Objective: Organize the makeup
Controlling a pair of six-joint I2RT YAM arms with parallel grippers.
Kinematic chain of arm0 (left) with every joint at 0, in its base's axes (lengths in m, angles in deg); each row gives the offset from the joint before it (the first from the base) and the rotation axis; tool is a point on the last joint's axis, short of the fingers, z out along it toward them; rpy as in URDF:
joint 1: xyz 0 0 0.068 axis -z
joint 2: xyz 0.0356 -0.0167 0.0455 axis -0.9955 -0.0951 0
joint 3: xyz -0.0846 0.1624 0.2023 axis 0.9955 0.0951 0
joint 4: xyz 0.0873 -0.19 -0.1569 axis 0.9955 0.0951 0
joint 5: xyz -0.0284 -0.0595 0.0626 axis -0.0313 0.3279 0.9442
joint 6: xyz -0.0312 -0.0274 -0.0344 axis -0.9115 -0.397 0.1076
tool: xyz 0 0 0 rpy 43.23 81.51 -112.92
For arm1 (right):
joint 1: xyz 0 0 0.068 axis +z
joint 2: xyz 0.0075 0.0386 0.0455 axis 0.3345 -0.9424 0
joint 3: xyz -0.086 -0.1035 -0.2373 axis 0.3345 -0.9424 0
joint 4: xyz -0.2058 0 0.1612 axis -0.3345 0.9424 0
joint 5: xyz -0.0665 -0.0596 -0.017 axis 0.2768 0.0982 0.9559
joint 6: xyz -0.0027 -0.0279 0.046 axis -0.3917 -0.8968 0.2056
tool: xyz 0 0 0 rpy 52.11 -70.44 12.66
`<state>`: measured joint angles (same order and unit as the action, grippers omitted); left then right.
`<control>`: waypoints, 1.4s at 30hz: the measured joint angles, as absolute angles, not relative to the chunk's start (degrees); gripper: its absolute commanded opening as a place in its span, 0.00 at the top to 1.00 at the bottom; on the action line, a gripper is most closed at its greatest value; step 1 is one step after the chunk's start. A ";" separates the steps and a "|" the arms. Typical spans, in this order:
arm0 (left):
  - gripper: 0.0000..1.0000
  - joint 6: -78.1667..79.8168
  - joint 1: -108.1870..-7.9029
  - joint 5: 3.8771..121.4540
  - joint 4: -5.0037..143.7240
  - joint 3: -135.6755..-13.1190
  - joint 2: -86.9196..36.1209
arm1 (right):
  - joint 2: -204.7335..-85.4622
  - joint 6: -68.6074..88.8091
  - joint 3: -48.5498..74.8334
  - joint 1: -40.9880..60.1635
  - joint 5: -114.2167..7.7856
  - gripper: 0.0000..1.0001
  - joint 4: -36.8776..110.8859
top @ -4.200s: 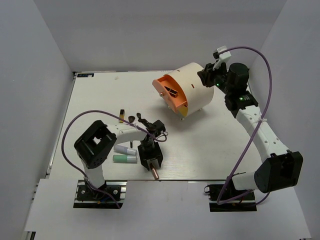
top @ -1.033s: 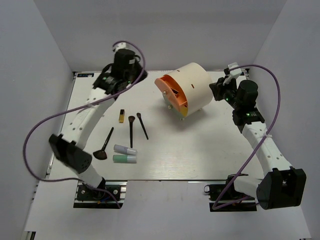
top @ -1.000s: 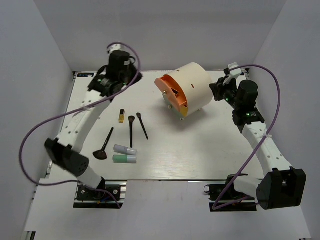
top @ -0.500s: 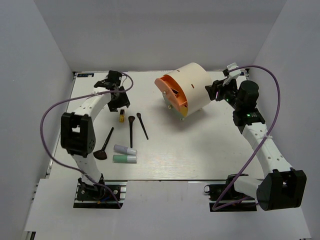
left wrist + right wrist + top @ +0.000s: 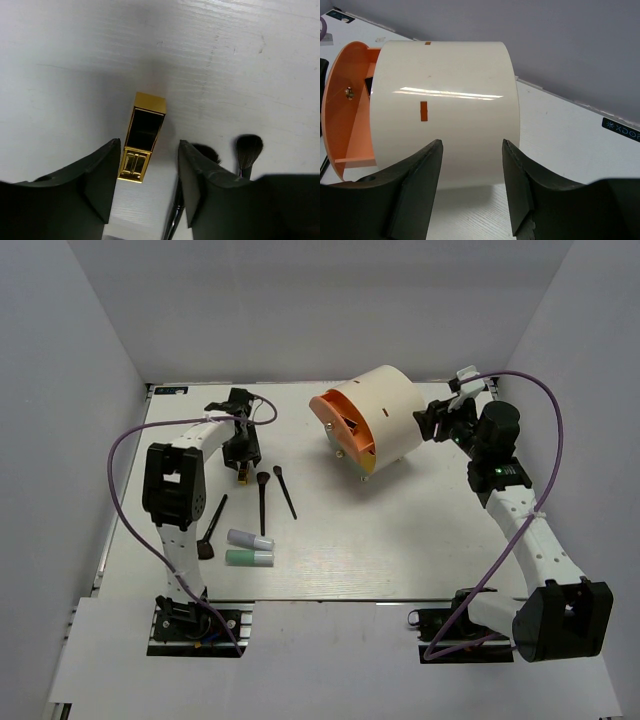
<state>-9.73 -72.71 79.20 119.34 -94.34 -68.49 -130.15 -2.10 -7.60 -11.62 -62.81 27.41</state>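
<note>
1. We are facing the cream drum (image 5: 385, 410) with the right gripper (image 5: 471, 150), jaws parted and holding nothing.
2. We are leaving the brushes (image 5: 262, 502) and pastel tubes (image 5: 250, 548) loose on the table (image 5: 400, 540).
3. We are straddling the gold-black case (image 5: 145, 135) with the open, empty left gripper (image 5: 148, 150).

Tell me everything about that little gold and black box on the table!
The little case is a slim rectangle, shiny gold at both ends with a glossy black panel between, likely metal or plastic. It lies flat on the white table. The left tool hangs open over it, one finger each side, neither seeming to touch it.
</note>
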 measured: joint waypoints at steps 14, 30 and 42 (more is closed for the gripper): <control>0.97 -9.18 -72.71 77.45 118.55 -94.10 -70.09 | -130.17 -2.10 -7.60 -12.03 -62.63 0.43 27.50; 0.98 -28.54 -69.91 47.18 91.56 -94.93 -43.62 | -132.13 -2.06 -7.60 -12.29 -63.79 0.67 27.48; 0.99 -39.91 -62.46 47.94 89.68 -107.79 -54.83 | -132.13 -1.64 -7.60 -12.29 -64.03 0.67 27.22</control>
